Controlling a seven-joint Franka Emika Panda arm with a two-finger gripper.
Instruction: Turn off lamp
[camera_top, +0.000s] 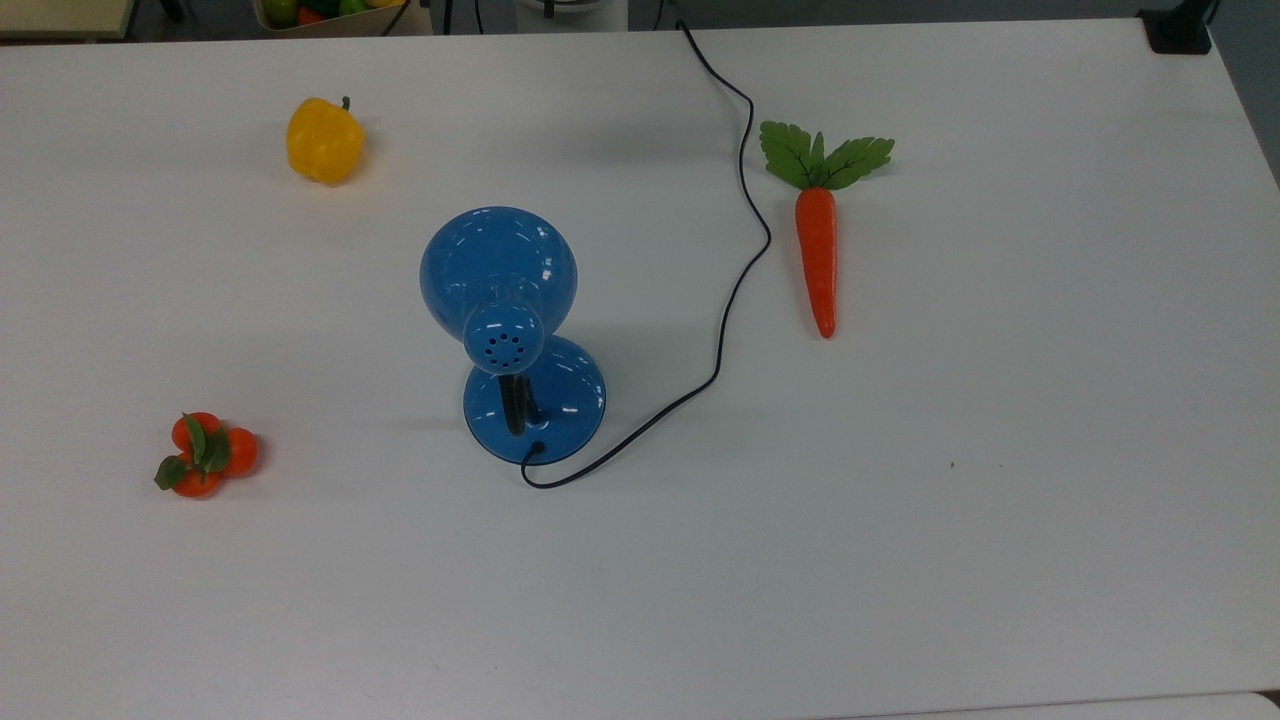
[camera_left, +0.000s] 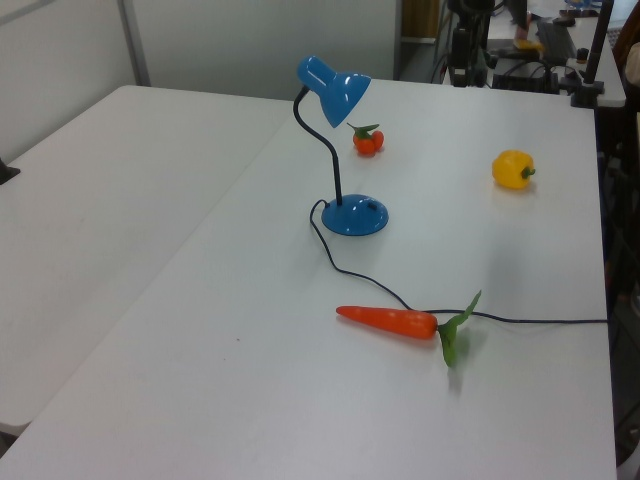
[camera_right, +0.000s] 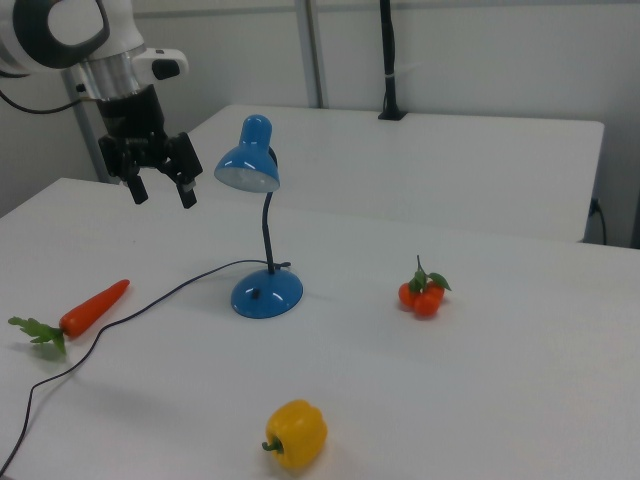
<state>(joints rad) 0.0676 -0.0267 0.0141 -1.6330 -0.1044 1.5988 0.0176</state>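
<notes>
The robot's hand (camera_right: 160, 188) hangs high in the air with its two fingers spread wide, and it holds nothing. In the right view it is up to the left of the lamp's shade, well apart from it.

The blue lamp (camera_right: 262, 226) stands in the middle of the white counter (camera_top: 1000, 500). Its round base (camera_top: 535, 400) sits flat, and its shade (camera_top: 498, 265) leans out over the counter. A thin dark cord (camera_top: 740, 250) runs from the base, past the toy carrot (camera_top: 818, 255), and off the far edge.

A yellow pepper (camera_top: 323, 140) and a bunch of little tomatoes (camera_top: 203, 455) lie well apart from the lamp.

I think the hand could go wrong by bumping the shade on its way down, because the shade hangs above part of the base. A push there could tip the lamp or drag it by the cord.

I see a small dark spot on the base in the right view, but I cannot tell if it is the switch. I also cannot tell if the bulb is lit.
</notes>
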